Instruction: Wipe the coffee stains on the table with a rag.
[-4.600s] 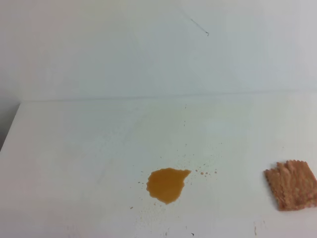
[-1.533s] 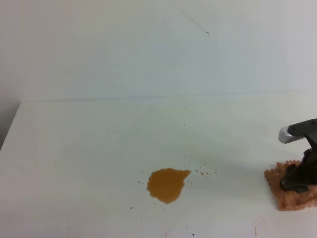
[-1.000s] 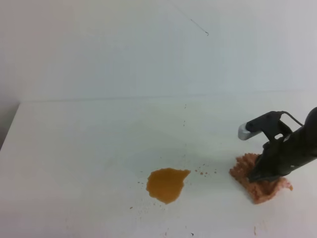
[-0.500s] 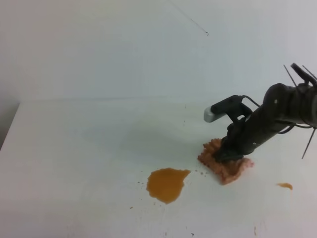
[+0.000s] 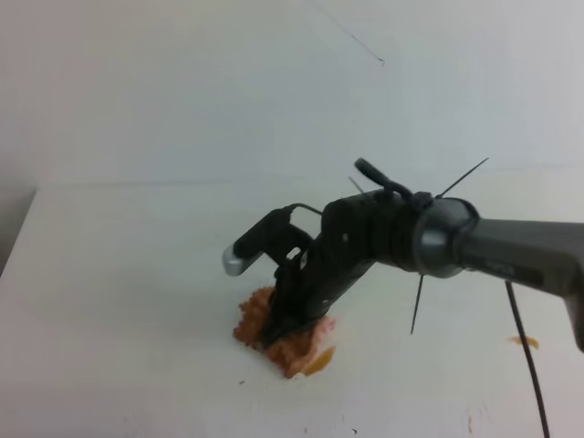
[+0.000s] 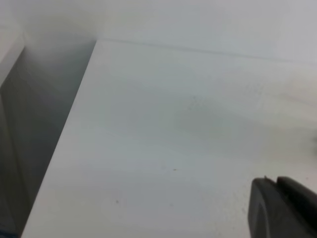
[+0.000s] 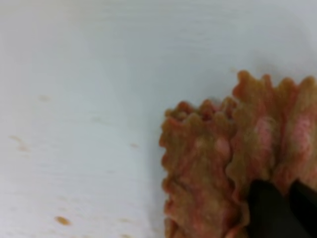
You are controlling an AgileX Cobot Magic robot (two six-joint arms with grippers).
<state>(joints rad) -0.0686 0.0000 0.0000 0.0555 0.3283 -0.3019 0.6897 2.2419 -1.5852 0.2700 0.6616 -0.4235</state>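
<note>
The right gripper is clamped on the bunched rag, pressing it onto the coffee stains near the table's front edge. Only 1 amber sliver shows beside the cloth. The left gripper is partly visible, and I cannot tell its opening.

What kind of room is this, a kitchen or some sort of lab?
Probably a lab test bench: a bare white table against a blank wall, with just a rag held by the right gripper over coffee stains.
</note>
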